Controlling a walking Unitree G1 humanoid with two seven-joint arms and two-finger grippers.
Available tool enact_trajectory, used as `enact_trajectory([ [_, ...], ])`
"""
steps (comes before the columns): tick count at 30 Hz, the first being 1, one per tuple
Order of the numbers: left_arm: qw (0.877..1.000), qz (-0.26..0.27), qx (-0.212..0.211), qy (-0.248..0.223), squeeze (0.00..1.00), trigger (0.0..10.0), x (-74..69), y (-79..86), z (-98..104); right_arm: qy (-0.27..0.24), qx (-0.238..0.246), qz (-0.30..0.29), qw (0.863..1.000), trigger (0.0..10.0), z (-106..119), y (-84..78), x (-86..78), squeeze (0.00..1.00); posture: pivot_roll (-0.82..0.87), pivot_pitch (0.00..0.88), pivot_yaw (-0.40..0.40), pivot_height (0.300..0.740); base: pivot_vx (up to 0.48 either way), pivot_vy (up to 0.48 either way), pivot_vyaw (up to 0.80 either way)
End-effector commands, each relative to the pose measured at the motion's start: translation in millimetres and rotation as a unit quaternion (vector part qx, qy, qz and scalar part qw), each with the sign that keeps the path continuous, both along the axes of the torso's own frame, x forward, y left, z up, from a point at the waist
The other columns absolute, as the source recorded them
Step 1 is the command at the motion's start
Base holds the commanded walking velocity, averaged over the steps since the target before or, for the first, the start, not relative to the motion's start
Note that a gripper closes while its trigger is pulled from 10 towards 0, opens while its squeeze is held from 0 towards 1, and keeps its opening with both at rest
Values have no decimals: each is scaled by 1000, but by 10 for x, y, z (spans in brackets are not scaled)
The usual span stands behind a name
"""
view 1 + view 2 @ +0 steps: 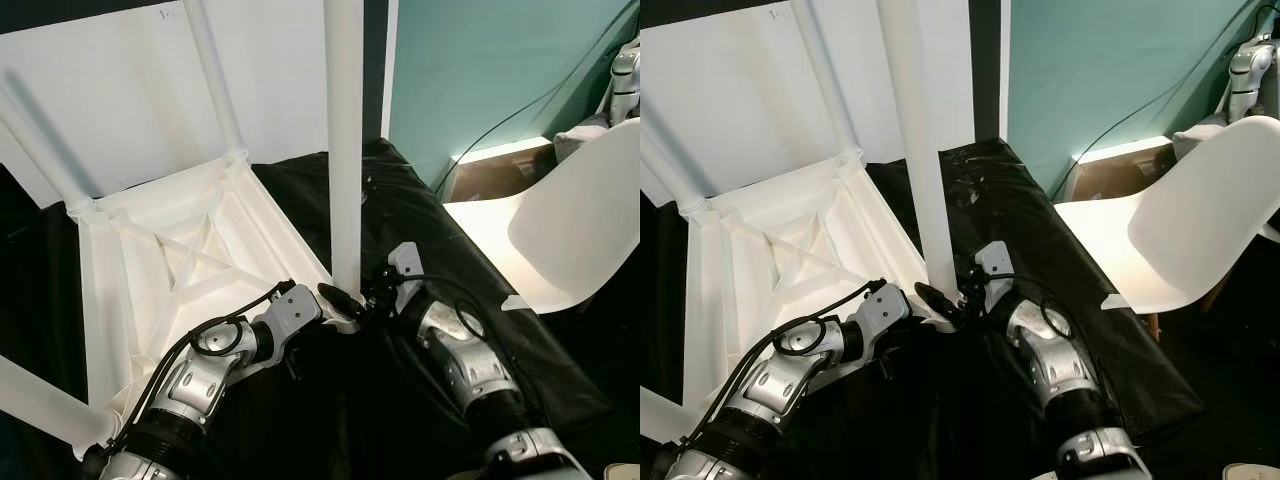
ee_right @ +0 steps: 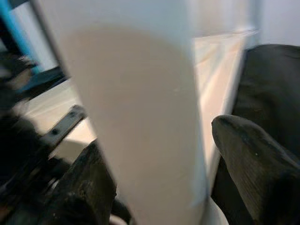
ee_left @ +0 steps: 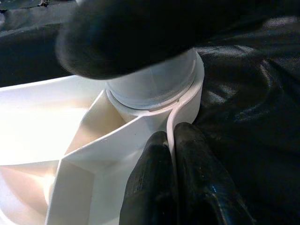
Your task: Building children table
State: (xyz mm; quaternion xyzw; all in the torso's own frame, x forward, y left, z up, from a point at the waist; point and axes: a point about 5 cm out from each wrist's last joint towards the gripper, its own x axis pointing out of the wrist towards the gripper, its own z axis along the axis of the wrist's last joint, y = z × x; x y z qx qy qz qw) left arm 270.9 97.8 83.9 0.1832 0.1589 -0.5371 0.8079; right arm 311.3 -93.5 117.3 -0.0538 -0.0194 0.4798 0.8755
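A white plastic children's table (image 1: pixel 180 260) lies upside down on a black cloth (image 1: pixel 420 220). At its near right corner a white leg (image 1: pixel 345 150) stands upright in the socket. My right gripper (image 1: pixel 372 297) is open around the base of this leg, and the leg (image 2: pixel 140 117) passes between its black fingers (image 2: pixel 253 164). From the other side my left gripper (image 1: pixel 330 295) is shut on the thin rim (image 3: pixel 187 101) of that corner socket. Both of its fingertips (image 3: pixel 154 154) pinch the rim just below the leg's foot (image 3: pixel 154 84).
Other legs stick up at the far corners (image 1: pixel 215 80) (image 1: pixel 40 140), and one at the near left (image 1: pixel 40 405). A white chair (image 1: pixel 570 220) stands close on the right, beside a cardboard box (image 1: pixel 490 170) and a cable against the teal wall.
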Motion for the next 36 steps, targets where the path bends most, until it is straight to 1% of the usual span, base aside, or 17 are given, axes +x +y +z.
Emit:
enact_trajectory([
  [1,989,-17,22,145,0,10000,-390,11,-573,3,-37,77,996,10000,22,6,6,0,56,0,-6,740,0,0,0],
  [2,989,-17,22,145,0,10000,-390,11,-573,3,-37,77,996,10000,22,6,6,0,56,0,-6,740,0,0,0],
  [3,989,-17,22,145,0,10000,-389,12,-572,1,-55,103,993,4667,40,-17,13,0,58,0,-6,740,0,0,0],
  [4,989,-16,22,145,0,10000,-389,11,-571,1,-65,138,988,0,65,-39,2,0,61,0,-8,740,0,0,0],
  [9,989,-14,21,144,0,10000,-396,12,-569,6,-92,205,974,0,94,-77,-47,0,64,0,-8,740,0,0,0],
  [11,989,-14,21,144,0,10000,-396,12,-569,6,-92,205,974,0,94,-77,-47,0,64,0,-8,740,0,0,0],
  [16,989,-13,19,146,0,10000,-423,11,-572,30,-129,239,962,0,59,-159,-46,0,62,0,-4,740,0,0,0],
  [20,989,-13,19,147,0,10000,-425,9,-569,38,-126,236,963,0,35,-173,-46,0,62,0,-4,740,0,0,0],
  [21,989,-14,19,146,0,10000,-420,5,-563,31,-102,208,972,0,31,-125,-44,0,62,0,-4,740,0,0,0],
  [22,989,-14,19,146,0,10000,-420,5,-563,31,-102,208,972,0,31,-125,-44,0,62,0,-4,740,0,0,0],
  [23,989,-14,19,145,0,10000,-409,1,-550,-25,-1,32,999,0,90,35,13,0,62,0,-10,740,0,0,0],
  [24,989,-14,18,144,0,10000,-406,1,-547,-38,42,-42,998,0,118,58,23,0,62,0,-10,740,0,0,0],
  [25,989,-13,18,144,0,10000,-407,0,-545,-42,64,-81,994,0,132,58,25,0,62,0,-10,740,0,0,0],
  [26,989,-13,18,144,0,10000,-408,-2,-545,-53,83,-109,989,0,139,67,-14,0,62,0,-10,740,0,0,0],
  [29,989,-13,18,144,0,10000,-409,-4,-545,-66,95,-128,985,0,145,77,-62,0,62,0,-10,740,0,0,0],
  [30,989,-14,18,145,0,10000,-413,-2,-546,-78,111,-175,975,0,143,47,-98,0,62,0,-9,740,0,0,0],
  [36,989,-16,19,147,0,10000,-423,8,-547,-89,116,-232,962,0,146,-61,-80,0,56,0,0,740,0,0,0],
])
